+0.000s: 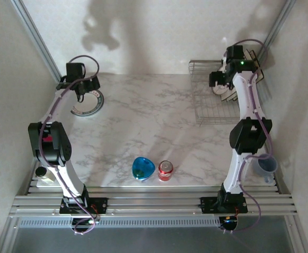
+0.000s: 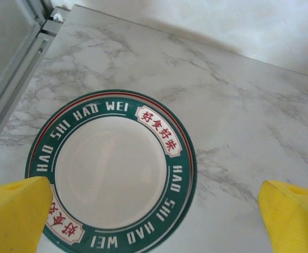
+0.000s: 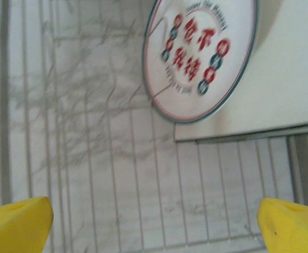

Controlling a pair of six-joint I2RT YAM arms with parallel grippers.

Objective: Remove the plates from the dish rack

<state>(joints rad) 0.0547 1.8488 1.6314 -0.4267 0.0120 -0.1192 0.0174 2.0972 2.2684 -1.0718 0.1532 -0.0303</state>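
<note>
While a green-rimmed round white plate point(image 2: 112, 168) lies unloaded under the left gripper point(image 2: 155, 213), the right gripper point(image 3: 154, 221) — both spread, empty — faces a red-patterned white plate point(image 3: 201, 58) in the silver wire rack point(image 3: 90, 158).

A green-rimmed plate point(image 2: 112, 171) lay flat at far left — a second plate point(image 3: 201, 58), red-and-green marked, stood tilted in the silver wire dish rack point(image 1: 209, 108), far right.
</note>
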